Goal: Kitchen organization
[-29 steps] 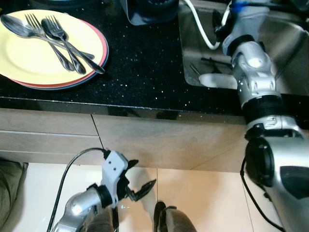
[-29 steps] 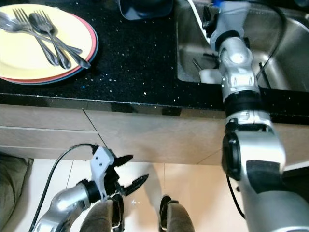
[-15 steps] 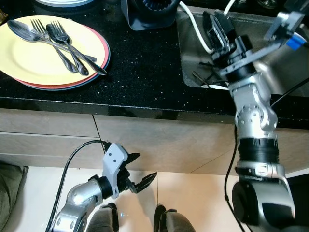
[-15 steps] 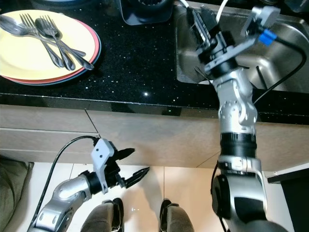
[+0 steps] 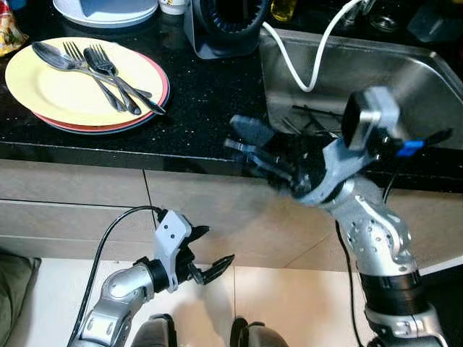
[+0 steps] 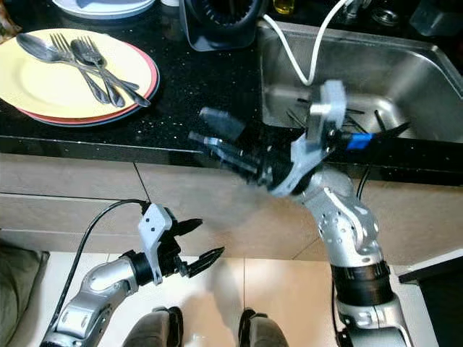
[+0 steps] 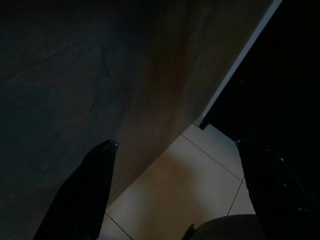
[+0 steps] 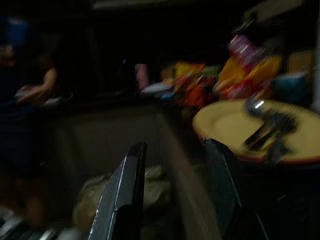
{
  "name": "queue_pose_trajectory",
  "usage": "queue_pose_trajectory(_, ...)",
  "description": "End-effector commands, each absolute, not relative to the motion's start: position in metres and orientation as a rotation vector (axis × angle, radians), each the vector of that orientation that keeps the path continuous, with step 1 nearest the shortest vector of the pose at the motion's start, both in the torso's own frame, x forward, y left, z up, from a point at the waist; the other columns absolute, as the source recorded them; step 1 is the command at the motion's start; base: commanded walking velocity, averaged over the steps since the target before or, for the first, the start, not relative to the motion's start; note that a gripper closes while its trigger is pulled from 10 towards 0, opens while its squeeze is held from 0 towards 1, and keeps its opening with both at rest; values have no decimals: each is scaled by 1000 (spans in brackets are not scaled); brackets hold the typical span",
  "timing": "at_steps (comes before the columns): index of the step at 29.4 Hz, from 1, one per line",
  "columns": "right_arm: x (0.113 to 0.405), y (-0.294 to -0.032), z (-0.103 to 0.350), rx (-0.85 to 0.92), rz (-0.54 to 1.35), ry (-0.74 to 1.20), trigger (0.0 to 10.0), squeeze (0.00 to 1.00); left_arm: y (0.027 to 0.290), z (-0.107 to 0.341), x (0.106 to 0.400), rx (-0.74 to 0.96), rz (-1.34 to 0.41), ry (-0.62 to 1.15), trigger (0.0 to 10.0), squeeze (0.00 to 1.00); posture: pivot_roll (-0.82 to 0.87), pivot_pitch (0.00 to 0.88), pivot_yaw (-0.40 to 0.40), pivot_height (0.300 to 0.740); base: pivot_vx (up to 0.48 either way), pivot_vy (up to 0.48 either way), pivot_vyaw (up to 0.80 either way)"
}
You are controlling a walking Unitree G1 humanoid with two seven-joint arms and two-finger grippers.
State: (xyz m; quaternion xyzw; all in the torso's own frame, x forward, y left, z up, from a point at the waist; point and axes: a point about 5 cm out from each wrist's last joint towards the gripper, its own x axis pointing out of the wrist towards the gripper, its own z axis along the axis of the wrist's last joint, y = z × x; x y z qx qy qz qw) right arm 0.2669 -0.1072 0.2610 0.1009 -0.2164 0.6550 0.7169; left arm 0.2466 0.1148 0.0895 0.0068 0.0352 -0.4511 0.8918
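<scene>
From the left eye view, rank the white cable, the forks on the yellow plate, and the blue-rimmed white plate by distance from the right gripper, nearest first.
Measured from the right gripper, over the counter edge:
1. White cable, at the sink's left wall, toward the robot's right.
2. Forks, on the yellow plate to the robot's left.
3. Blue-rimmed white plate, far back-left on the counter.

A yellow plate (image 5: 65,90) sits on top of a red-rimmed plate (image 5: 108,129), the stack resting on the black speckled counter (image 5: 202,108) to the left of the steel sink (image 5: 347,72), near the counter's front edge. Across the yellow plate lie two forks (image 5: 108,76) and two spoons (image 5: 54,56), all silver, their handles pointing toward the sink. Dark utensils (image 6: 318,116) lie in the sink's basin, too blurred to identify.
</scene>
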Motion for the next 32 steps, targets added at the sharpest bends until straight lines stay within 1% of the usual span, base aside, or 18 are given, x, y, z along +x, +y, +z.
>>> queue_pose_trajectory(1,261,-106,257,218,1489,-453,10000,0,114,85,242,9,-955,92,10000,0,141,162,-66,740,0,0,0)
queue_pose_trajectory(3,260,-110,247,207,1495,-409,10000,0,115,85,241,11,-964,93,10000,0,145,163,-67,740,0,0,0)
queue_pose_trajectory(4,257,-116,233,205,1512,-336,10000,0,118,85,239,16,-972,99,10000,0,148,166,-67,740,0,0,0)
queue_pose_trajectory(11,252,-122,221,202,1536,-267,10000,0,121,85,237,22,-975,106,10000,0,149,168,-67,740,0,0,0)
queue_pose_trajectory(12,248,-126,212,196,1553,-204,10000,0,125,84,235,34,-981,121,10000,0,148,174,-66,740,0,0,0)
queue_pose_trajectory(14,248,-126,212,196,1553,-204,10000,0,125,84,235,34,-981,121,10000,0,148,174,-66,740,0,0,0)
queue_pose_trajectory(15,244,-130,196,177,1557,-106,10000,0,131,83,233,49,-983,139,10000,0,148,178,-68,740,0,0,0)
queue_pose_trajectory(16,244,-130,196,177,1557,-106,10000,0,131,83,233,49,-983,139,10000,0,148,178,-68,740,0,0,0)
queue_pose_trajectory(17,240,-134,178,163,1552,-6,10000,0,138,82,231,64,-981,154,10000,0,148,183,-69,740,0,0,0)
queue_pose_trajectory(18,240,-134,178,163,1552,-6,10000,0,138,82,231,64,-981,154,10000,0,148,183,-69,740,0,0,0)
queue_pose_trajectory(19,237,-138,159,135,1542,103,10000,0,143,82,229,78,-980,166,10000,0,150,184,-70,740,0,0,0)
queue_pose_trajectory(20,236,-142,139,103,1513,205,10000,0,147,82,228,85,-979,172,10000,0,151,186,-69,740,0,0,0)
queue_pose_trajectory(23,234,-152,102,69,1437,374,10000,0,149,83,225,99,-989,183,10000,0,156,190,-69,740,0,0,0)
queue_pose_trajectory(25,234,-152,102,69,1437,374,10000,0,149,83,225,99,-989,183,10000,0,156,190,-69,740,0,0,0)
queue_pose_trajectory(26,233,-158,88,78,1402,424,10000,0,150,83,223,104,-995,189,10000,0,158,192,-68,740,0,0,0)
queue_pose_trajectory(29,231,-163,76,81,1363,469,10000,0,150,83,221,106,-1000,193,10000,0,158,194,-68,740,0,0,0)
queue_pose_trajectory(31,232,-172,53,77,1259,536,10000,0,148,81,218,108,-1014,207,10000,0,157,195,-67,740,0,0,0)
queue_pose_trajectory(32,232,-179,34,54,1157,592,10000,0,147,77,216,115,-1021,224,10000,0,156,196,-65,740,0,0,0)
